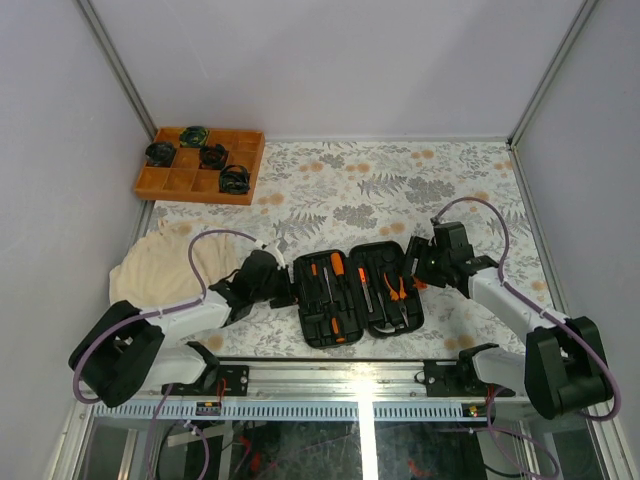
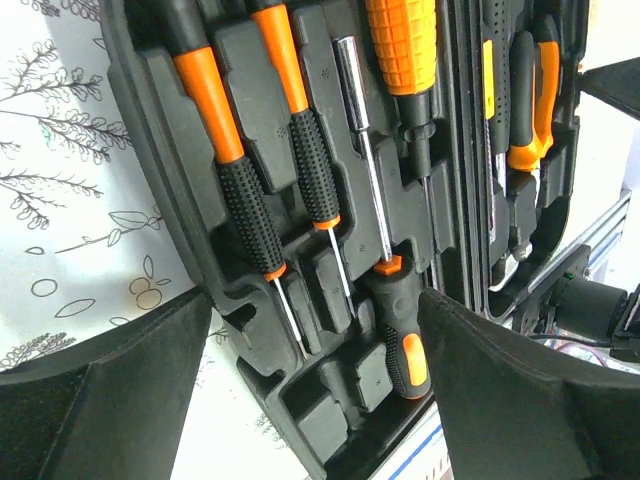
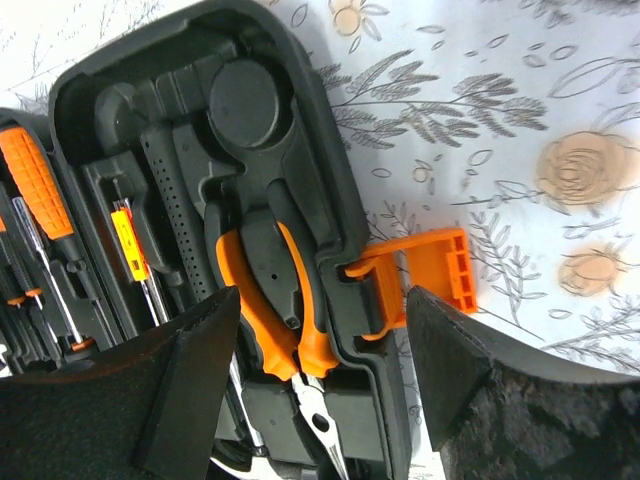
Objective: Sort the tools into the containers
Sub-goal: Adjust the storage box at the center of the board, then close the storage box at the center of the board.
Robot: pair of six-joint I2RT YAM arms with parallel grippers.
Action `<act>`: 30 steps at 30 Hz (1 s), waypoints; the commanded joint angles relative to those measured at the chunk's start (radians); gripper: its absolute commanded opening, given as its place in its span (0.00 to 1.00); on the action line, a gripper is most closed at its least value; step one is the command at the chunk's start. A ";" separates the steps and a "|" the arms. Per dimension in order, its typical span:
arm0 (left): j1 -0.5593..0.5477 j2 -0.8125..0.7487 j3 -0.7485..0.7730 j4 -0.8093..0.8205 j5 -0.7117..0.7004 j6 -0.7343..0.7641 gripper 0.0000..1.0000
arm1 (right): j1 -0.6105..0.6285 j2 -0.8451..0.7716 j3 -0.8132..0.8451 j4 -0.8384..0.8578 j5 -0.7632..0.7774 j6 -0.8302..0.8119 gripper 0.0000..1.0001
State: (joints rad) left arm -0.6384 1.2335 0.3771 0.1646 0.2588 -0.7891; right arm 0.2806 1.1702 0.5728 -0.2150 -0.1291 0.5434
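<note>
Across a floral-patterned worktop (image 1: 440, 180), two robot arms reach in from the near edge toward a black tool case (image 1: 372, 252). The case lies open and flat at the near centre, between the arms. A crumpled cream cloth (image 1: 160, 265) lies on the left side, partly under the left arm. In the far left corner sits an orange gridded tray (image 1: 190, 197) holding four round black-green coils (image 1: 213, 156).

The left hand (image 2: 312, 300) is at the case's left edge with its fingers spread wide, gripping nothing. The right hand (image 3: 322, 300) is at the case's right edge, also spread open and empty.

Inside the case, tools rest in moulded slots. Several orange-and-black screwdrivers (image 2: 240, 190) lie side by side in the left half, one with a thick orange handle (image 2: 403, 45). The right half holds a pair of orange-handled pliers (image 3: 275, 300). A small orange latch (image 3: 430, 270) hangs open off the case's right rim, resting on the worktop.
</note>
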 commanded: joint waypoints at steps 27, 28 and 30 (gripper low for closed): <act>0.005 0.171 0.034 0.368 0.256 -0.030 0.68 | -0.015 0.135 -0.097 0.208 -0.310 -0.010 0.48; 0.005 0.167 0.036 0.366 0.256 -0.031 0.67 | -0.017 0.128 -0.101 0.205 -0.310 -0.011 0.48; 0.005 0.149 0.043 0.353 0.252 -0.033 0.66 | -0.015 0.113 -0.105 0.202 -0.310 -0.011 0.48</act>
State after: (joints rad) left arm -0.6006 1.3849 0.3920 0.3435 0.3683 -0.7849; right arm 0.2264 1.3003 0.4957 -0.0059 -0.2523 0.5053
